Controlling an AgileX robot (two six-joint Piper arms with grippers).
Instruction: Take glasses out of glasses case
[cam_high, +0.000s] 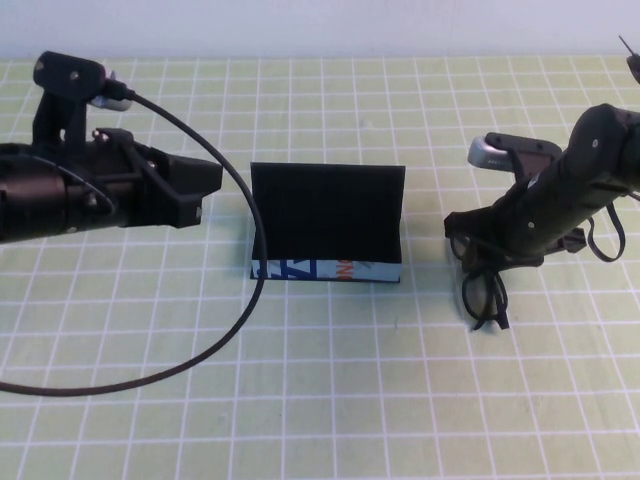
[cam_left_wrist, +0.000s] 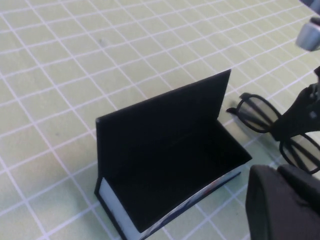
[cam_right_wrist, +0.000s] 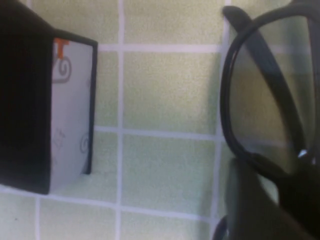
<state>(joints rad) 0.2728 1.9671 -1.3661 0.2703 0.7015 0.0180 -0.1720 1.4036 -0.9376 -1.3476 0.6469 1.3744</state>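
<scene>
The glasses case (cam_high: 325, 215) stands open mid-table, its lid upright and the light-blue printed strip facing front. It also shows in the left wrist view (cam_left_wrist: 170, 150), with its inside looking empty, and in the right wrist view (cam_right_wrist: 70, 110). My right gripper (cam_high: 482, 242) is opening at the black glasses (cam_high: 486, 296) just right of the case, low over the mat. The glasses also show in the left wrist view (cam_left_wrist: 257, 116) and the right wrist view (cam_right_wrist: 227, 100). My left gripper (cam_high: 205, 190) is shut and empty, left of the case, not touching it.
A black cable (cam_high: 200, 350) from the left arm loops over the green checked mat (cam_high: 330, 400) in front of the case's left end. The white wall runs along the far edge.
</scene>
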